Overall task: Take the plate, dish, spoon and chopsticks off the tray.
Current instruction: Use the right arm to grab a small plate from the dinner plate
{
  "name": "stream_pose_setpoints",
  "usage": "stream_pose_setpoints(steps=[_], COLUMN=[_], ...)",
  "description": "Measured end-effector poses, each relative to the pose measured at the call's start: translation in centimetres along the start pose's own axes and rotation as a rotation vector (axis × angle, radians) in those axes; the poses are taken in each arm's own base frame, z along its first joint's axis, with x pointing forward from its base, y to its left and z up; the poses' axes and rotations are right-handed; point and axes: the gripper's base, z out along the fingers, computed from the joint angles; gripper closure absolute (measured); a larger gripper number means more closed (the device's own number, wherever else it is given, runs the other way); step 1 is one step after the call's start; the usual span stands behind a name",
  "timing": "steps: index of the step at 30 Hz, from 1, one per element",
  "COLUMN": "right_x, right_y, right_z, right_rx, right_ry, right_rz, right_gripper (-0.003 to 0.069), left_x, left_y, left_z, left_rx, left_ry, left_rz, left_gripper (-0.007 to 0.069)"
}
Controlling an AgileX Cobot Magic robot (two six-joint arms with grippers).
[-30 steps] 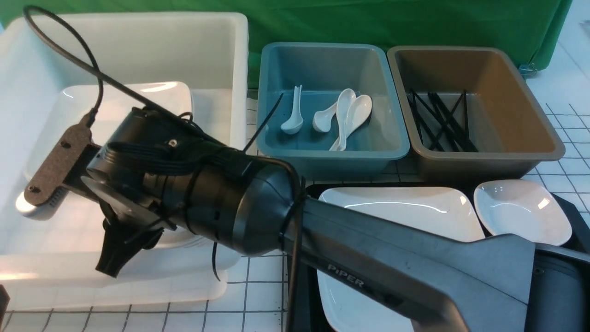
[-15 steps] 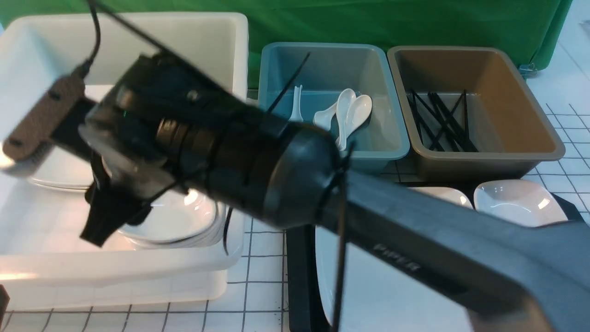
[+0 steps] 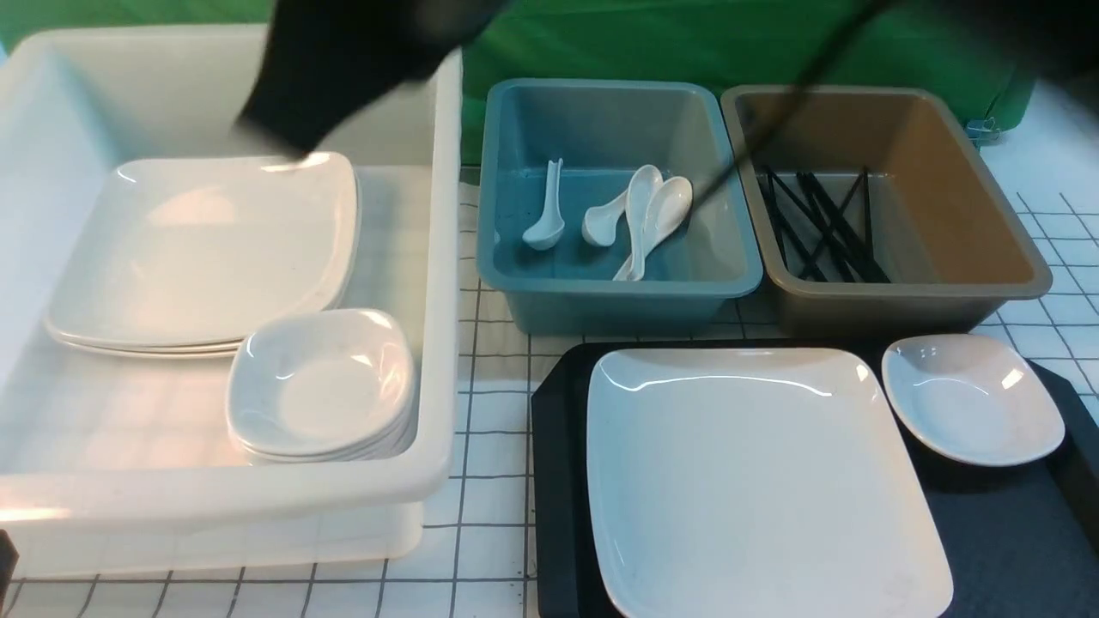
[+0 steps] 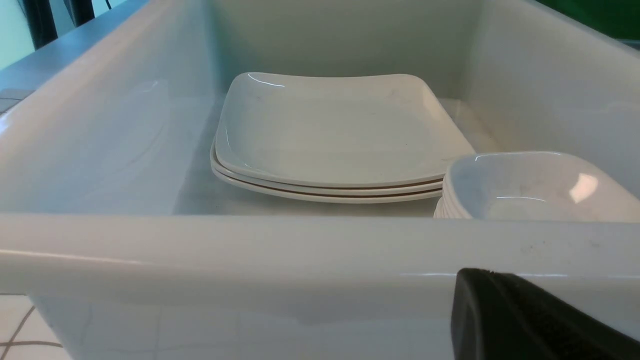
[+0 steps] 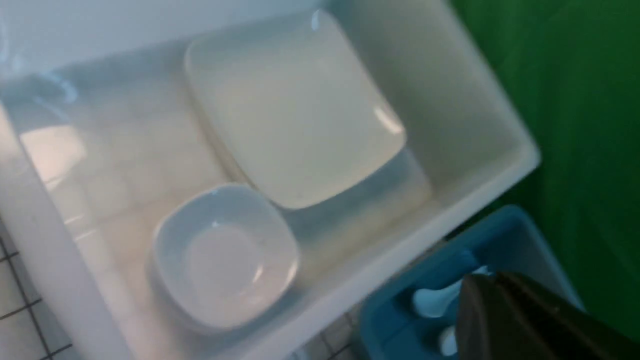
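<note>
1. Plate lies flat on the tray, filling its 9 o'clock side; small dish sits at 2 o'clock, just beside it.
2. Likely stiff, glossy, slippery, chippable: you should pinch the raised rim, not the flat.
3. White tub, 10 o'clock: stacked plates, stacked dishes. Blue tub, 12 o'clock: spoons. Brown tub, 1 o'clock: chopsticks. None seen on tray.
4. Left gripper, right gripper: only a dark sliver of each shows, but both are almost shut.

No text, brand or number can be read; the blurred arm seems unmarked.
</note>
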Motion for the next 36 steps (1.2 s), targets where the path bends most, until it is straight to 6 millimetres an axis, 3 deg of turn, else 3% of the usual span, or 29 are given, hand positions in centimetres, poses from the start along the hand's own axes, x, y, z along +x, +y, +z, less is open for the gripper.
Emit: stream_pose_setpoints(steps=[2,5,6,8,10,12,13,16,18,21,24,27,36], right_x=[1.0,4.2,4.5,8.8,13.5,16.2,19.5,26.9,29.4,33.7,36.3,37.2,39.7], right_y=[-2.3,-5.2,-5.4,-7.5,-8.6,-8.7,-8.9,-8.7,-8.3,-7.2,-6.2,-5.8,-4.8], right_z=[-3.5,-6.3,-6.4,-7.1,-6.4,-5.9,-5.1,-2.2,-0.9,1.3,3.4,5.1,8.7], right_rx=[0.035,0.099,0.105,0.175,0.230,0.243,0.257,0.243,0.217,0.142,0.070,0.023,-0.114], right_ry=[-0.023,0.027,0.035,0.150,0.306,0.397,0.510,0.711,0.765,0.874,0.924,0.927,0.977], right_rz=[0.028,0.098,0.101,0.186,0.256,0.276,0.300,0.292,0.276,0.245,0.182,0.123,-0.005], right_gripper=[0.0646,0.0647,0.0647,0.0647,0.0647,0.0647,0.0647,0.0631,0.0608,0.0511,0.0375,0.0280,0.0234], left_x=[0.0,0.0,0.0,0.0,0.0,0.0,0.0,0.0,0.0,0.0,0.0,0.0,0.0], left_y=[0.0,0.0,0.0,0.0,0.0,0.0,0.0,0.0,0.0,0.0,0.0,0.0,0.0], left_z=[0.0,0.0,0.0,0.0,0.0,0.0,0.0,0.0,0.0,0.0,0.0,0.0,0.0], left_rx=[0.000,0.000,0.000,0.000,0.000,0.000,0.000,0.000,0.000,0.000,0.000,0.000,0.000], left_ry=[0.000,0.000,0.000,0.000,0.000,0.000,0.000,0.000,0.000,0.000,0.000,0.000,0.000], left_rz=[0.000,-0.002,-0.002,-0.002,-0.001,-0.001,-0.001,-0.001,-0.001,-0.001,-0.001,-0.001,0.000], left_gripper=[0.0620,0.0620,0.0620,0.0620,0.0620,0.0620,0.0620,0.0620,0.0620,0.0620,0.0620,0.0620,0.0620])
